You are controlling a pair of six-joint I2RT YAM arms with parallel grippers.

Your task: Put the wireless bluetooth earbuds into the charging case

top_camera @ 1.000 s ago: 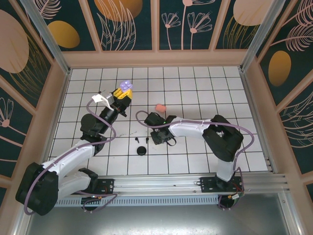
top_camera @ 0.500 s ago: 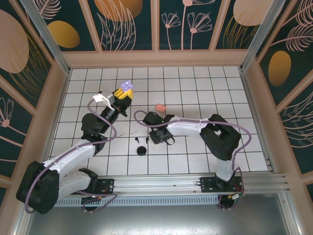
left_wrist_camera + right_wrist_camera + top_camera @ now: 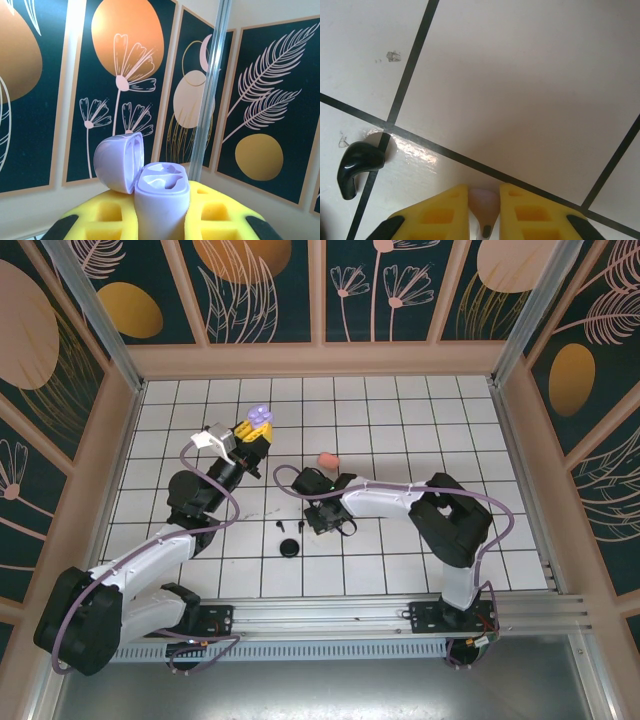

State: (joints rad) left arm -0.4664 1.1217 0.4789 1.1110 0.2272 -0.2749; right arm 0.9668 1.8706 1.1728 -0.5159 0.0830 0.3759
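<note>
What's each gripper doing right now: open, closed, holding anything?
Left gripper: closed on the lilac charging case, whose lid is open.
Right gripper: closed on a pale earbud.

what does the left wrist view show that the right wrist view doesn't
Left wrist: an open lilac case, its lid flipped back, held upright in front of flowered wall panels.
Right wrist: white tiles, a black earbud lying on a grid line, and a pale earbud pinched at the bottom edge.
Both: yellow fingers at the bottom of the picture, closed on something.
</note>
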